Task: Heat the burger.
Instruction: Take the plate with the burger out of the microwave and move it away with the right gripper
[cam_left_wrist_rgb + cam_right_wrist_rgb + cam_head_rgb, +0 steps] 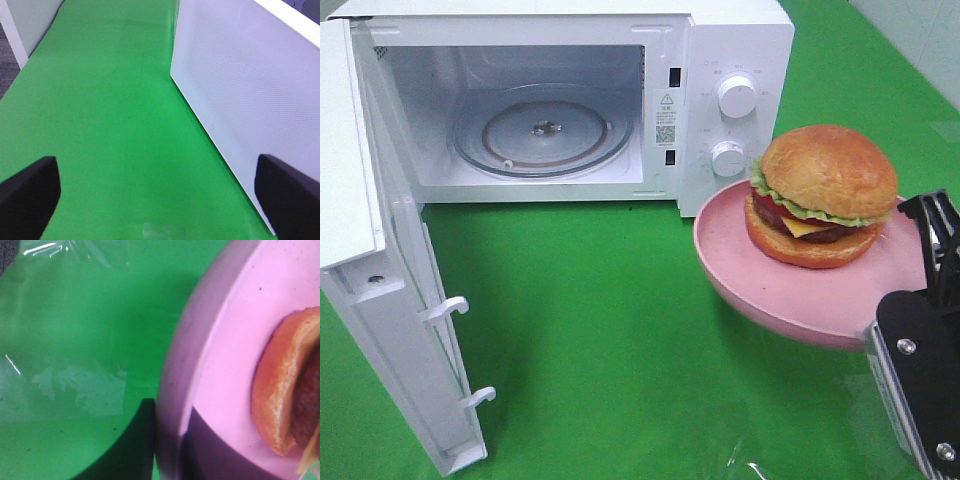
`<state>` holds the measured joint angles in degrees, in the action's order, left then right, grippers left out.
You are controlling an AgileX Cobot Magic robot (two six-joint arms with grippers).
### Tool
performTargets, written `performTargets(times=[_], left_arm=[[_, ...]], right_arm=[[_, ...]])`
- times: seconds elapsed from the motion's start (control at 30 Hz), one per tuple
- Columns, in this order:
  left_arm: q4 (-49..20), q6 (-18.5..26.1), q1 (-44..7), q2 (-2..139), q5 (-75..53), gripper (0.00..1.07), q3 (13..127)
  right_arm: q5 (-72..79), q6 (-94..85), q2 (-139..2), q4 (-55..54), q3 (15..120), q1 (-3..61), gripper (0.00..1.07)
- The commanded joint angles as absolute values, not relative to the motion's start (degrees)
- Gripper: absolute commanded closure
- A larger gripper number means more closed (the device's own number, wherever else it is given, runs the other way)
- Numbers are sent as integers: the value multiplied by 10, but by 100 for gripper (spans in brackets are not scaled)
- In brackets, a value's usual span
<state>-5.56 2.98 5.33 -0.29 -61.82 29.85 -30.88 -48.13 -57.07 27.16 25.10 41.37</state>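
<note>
Before the open microwave (560, 100), burger (828, 195) on hand-gripped (167, 440) plate (770, 285).

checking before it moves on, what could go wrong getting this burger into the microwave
1. The right gripper holds the pink plate only by its rim, lifted off the green table; the plate could tilt or slip.
2. The burger sits loose on the plate and might slide off if it tips.
3. The plate looks wide against the microwave opening, so it may clip the frame or the open door.
</note>
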Motion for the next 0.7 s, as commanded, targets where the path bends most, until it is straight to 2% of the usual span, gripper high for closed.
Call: performTargets(times=[0.03, 0.7], left_arm=[[-57, 26, 54, -5, -613, 9, 297], [-57, 26, 54, -5, -613, 9, 297]], right_arm=[[-300, -443, -562, 307, 254, 414, 107], [-416, -160, -580, 403, 254, 414, 107]])
